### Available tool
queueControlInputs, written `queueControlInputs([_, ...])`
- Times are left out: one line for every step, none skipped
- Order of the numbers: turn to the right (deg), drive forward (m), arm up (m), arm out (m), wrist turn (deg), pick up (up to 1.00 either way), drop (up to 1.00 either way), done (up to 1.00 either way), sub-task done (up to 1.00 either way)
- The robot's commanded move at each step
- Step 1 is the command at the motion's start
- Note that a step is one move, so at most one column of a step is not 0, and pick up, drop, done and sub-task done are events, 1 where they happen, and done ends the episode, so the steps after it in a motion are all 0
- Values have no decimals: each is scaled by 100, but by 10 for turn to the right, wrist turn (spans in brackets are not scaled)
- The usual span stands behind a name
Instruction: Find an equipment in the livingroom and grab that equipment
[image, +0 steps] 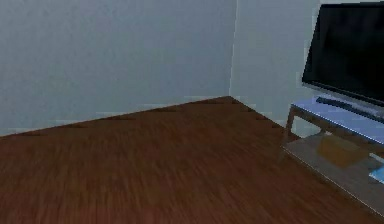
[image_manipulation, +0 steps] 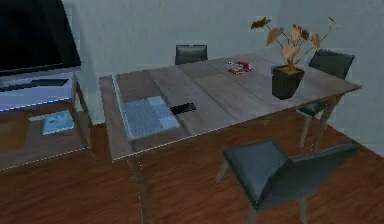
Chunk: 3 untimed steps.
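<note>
A dark brown wood-plank floor (image: 150, 160) runs back to two pale grey-blue walls (image: 110, 50) that meet in a corner in the forward view. At that view's right edge a black flat-screen television (image: 350, 50) stands on a low stand with a pale top (image: 345, 125). A slim dark bar (image: 335, 103) lies on the top just in front of the screen, and a brownish box (image: 340, 152) sits on the shelf below. In the arm side view the television and the stand are at the left, with a flat light blue book-like thing (image_manipulation: 58, 123) on the lower shelf. Just beside the stand, to its right, is a long brown wooden dining table (image_manipulation: 220, 90). On the table's left part lies a flat grey laptop-like slab (image_manipulation: 148, 115), and a small black flat object (image_manipulation: 183, 107), too small to name, lies just beside the slab's right edge. This may be the equipment the task means, though I cannot tell for sure. Farther along the tabletop are a small red and white thing (image_manipulation: 238, 68) and a dark pot of dry tan leaves (image_manipulation: 287, 80), which stands upright near the right end. Dark grey chairs stand around the table: one at the near side (image_manipulation: 285, 170), one at the far side (image_manipulation: 191, 53) and one at the right end (image_manipulation: 330, 65)
</note>
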Motion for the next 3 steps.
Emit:
queueControlInputs([450, 0, 0, 0, 0, 0, 0, 0, 0])
queueControlInputs([180, 0, 0, 0, 0, 0, 0, 0, 0])
queueControlInputs([0, 45, 0, 0, 0, 0, 0, 0, 0])
